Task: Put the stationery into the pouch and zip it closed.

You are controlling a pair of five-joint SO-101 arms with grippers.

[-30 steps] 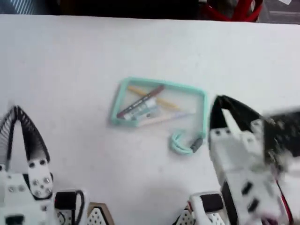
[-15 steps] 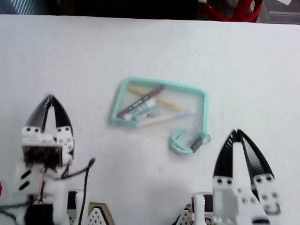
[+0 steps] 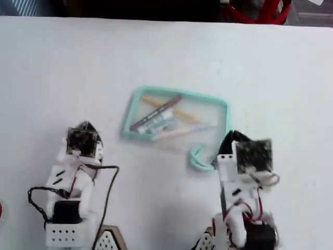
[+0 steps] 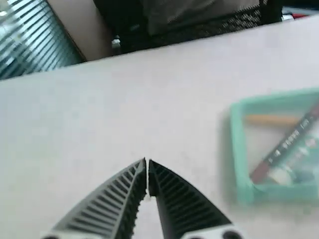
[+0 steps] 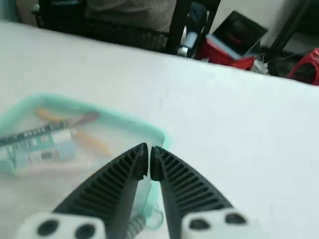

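Wrist views show the left gripper [image 4: 147, 169] and right gripper [image 5: 149, 154] jaws closed, empty; overhead, the pouch [image 3: 179, 94] holds stationery [image 3: 156, 115].

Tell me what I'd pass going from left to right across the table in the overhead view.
left claw → clear pouch with the mint-green edge → right claw
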